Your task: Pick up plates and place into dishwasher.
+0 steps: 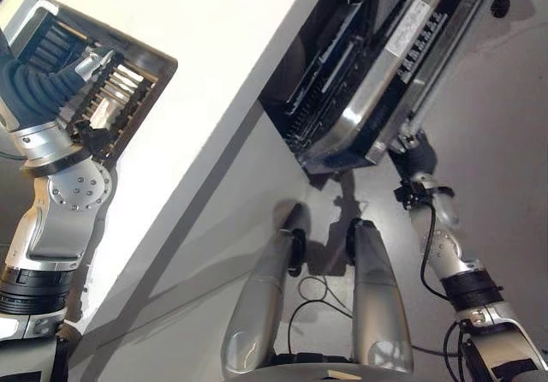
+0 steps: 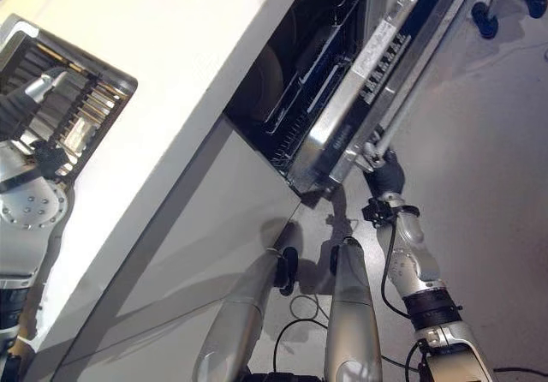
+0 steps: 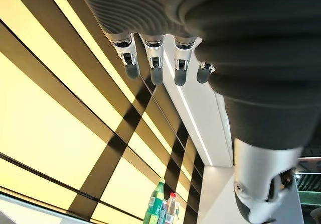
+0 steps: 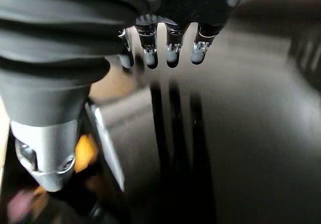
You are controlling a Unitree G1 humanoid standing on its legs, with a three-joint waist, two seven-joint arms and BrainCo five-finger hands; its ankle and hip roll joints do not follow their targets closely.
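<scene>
While the right hand (image 2: 387, 175), fingers straight, meets the half-open dishwasher door (image 2: 360, 99), the left hand (image 1: 43, 86), fingers relaxed and empty, hovers nearer the sink's rack (image 1: 116, 99), where any plates are indistinct.

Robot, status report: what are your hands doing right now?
Left hand open above the sink rack, empty. Right hand open at the dishwasher door edge. No plate held.

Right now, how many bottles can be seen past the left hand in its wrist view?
At least 3: a green bottle, a red-capped bottle close beside it and a smaller one between them. Others may be hidden between or behind them.
</scene>
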